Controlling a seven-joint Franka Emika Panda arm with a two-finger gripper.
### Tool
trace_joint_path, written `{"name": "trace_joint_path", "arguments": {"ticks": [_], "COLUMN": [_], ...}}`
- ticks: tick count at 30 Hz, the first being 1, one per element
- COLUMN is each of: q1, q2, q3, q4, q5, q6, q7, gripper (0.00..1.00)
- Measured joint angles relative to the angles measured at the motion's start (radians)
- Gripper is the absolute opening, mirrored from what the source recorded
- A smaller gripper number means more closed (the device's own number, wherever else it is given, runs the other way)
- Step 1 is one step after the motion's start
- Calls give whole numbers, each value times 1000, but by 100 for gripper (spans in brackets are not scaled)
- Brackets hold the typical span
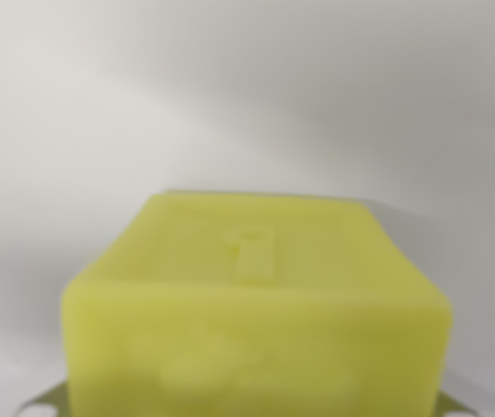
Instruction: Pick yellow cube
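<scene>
The yellow cube (256,304) is filling the lower middle of the frame, blurred; the claw's state cannot be told, so any grip may be slipping unseen.

plain white surface (230,95) all around, soft and blurry, a grey shadow on the wrist view's right side

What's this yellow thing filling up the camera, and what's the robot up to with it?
That is a yellow cube, seen very close and blurred from a camera on the robot's wrist. It fills the lower middle of the picture against a plain pale surface, with a raised mark on its top face. Small metal bits peek out at its bottom corners. Only the gripper's fingertips are in view, so a grasp cannot be confirmed.
</scene>
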Motion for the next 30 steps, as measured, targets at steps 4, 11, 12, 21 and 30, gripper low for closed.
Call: {"name": "trace_joint_path", "arguments": {"ticks": [4, 11, 12, 21, 30], "q1": [0, 0, 0, -1, -1], "q2": [-24, -64, -70, -120, -168], "q3": [0, 0, 0, 0, 0], "q4": [-8, -20, -21, -32, -40], "q5": [-1, -3, -4, -7, -10], "q6": [-15, -44, -48, -87, -128], "q7": [1, 3, 3, 5, 8], "gripper": [0, 0, 0, 0, 0]}}
